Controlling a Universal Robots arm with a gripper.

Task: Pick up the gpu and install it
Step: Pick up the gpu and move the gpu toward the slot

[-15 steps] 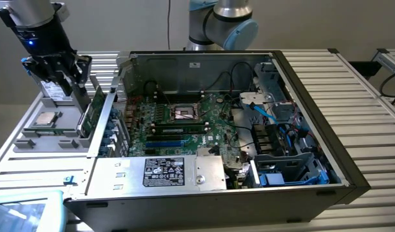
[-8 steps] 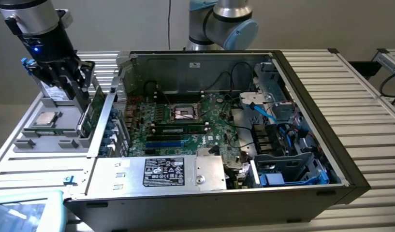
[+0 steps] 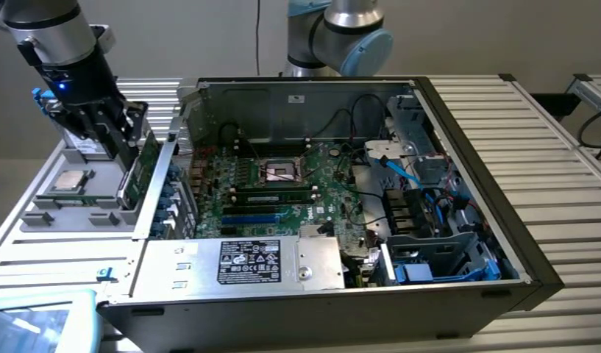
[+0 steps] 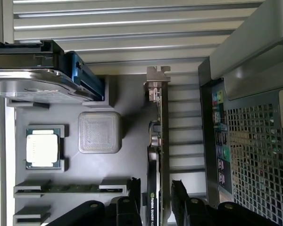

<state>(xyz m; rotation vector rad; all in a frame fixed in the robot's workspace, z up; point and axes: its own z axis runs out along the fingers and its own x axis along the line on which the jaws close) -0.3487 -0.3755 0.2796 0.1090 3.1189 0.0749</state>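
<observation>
The gripper hangs at the upper left of the exterior frame; its fingers are a little apart, one on each side of the gpu, and seem not to press it; the gpu stands on edge in the grey tray, left of the open computer case; a processor lies in the tray nearby.

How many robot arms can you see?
2. One arm is at the exterior view's left, above the grey tray. The other arm stands behind the open computer case. More may be hidden outside the picture.
</observation>
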